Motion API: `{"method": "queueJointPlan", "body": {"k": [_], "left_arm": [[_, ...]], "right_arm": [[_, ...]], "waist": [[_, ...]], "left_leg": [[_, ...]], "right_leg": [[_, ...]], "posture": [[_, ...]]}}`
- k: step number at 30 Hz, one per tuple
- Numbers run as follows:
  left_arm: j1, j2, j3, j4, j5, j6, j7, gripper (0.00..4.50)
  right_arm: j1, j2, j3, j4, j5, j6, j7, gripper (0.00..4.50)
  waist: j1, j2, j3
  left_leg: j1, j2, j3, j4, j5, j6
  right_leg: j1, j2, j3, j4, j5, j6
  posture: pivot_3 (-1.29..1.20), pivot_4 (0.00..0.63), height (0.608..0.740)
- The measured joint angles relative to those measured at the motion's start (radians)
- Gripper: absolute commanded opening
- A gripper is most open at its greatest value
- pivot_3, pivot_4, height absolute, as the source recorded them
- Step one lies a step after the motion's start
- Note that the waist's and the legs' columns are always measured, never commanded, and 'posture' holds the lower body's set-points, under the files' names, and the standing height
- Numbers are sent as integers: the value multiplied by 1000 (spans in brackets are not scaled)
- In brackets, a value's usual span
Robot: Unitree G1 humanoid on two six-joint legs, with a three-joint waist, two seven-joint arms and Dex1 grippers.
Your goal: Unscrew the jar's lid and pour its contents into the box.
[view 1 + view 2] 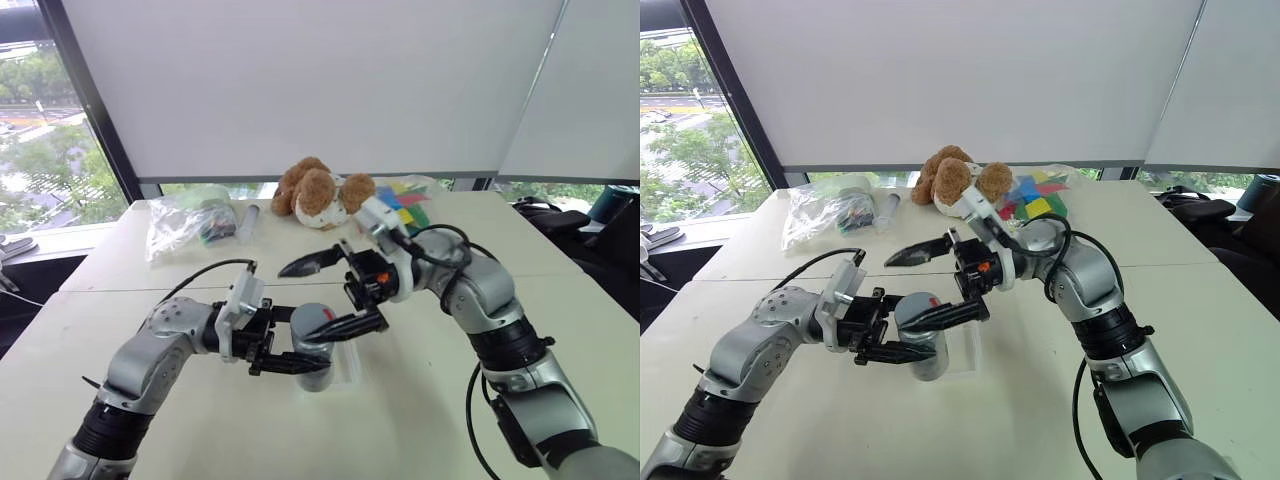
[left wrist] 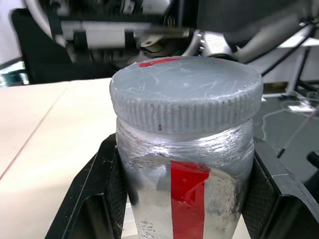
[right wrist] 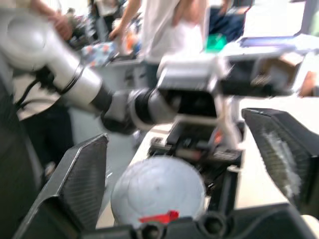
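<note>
The silvery jar (image 1: 318, 352) with a red label patch (image 2: 188, 196) stands upright just above the table, and my left gripper (image 1: 300, 350) is shut on its body from the left. Its grey ribbed lid (image 2: 187, 99) sits on top. My right gripper (image 1: 325, 295) hovers over the lid with its jaws wide open; one finger (image 3: 75, 184) and the other (image 3: 284, 149) stand either side of the lid (image 3: 157, 191) without touching it. The clear box (image 1: 962, 355) lies on the table just behind the jar. The contents are hidden inside the jar.
A brown plush toy (image 1: 318, 192) sits at the table's far edge, with a bag of coloured blocks (image 1: 405, 200) to its right and a clear plastic bag (image 1: 190, 222) to its left. People stand beyond the table in the right wrist view.
</note>
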Motion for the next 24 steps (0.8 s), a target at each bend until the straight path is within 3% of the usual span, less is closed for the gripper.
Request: {"method": "queueJointPlan", "body": {"k": [6,13,24], "left_arm": [[16,-16,43,37,42,-28,113,2281],[15,-61,36,56,85,-46,187,2281],[21,-70,19,43,88,-42,192,2281]], "right_arm": [[91,-49,-61,-108,29,112,-137,4454],[135,-12,-4,-201,-40,158,-331,4454],[96,51,26,-126,-94,138,-395,4454]], "waist": [[1,0,0],[-1,0,0],[-1,0,0]], "left_leg": [[0,0,0,0,0,0],[0,0,0,0,0,0],[0,0,0,0,0,0]], "right_leg": [[0,0,0,0,0,0],[-1,0,0,1,0,0],[-1,0,0,1,0,0]], "posture": [[0,150,740],[0,150,740],[0,150,740]]}}
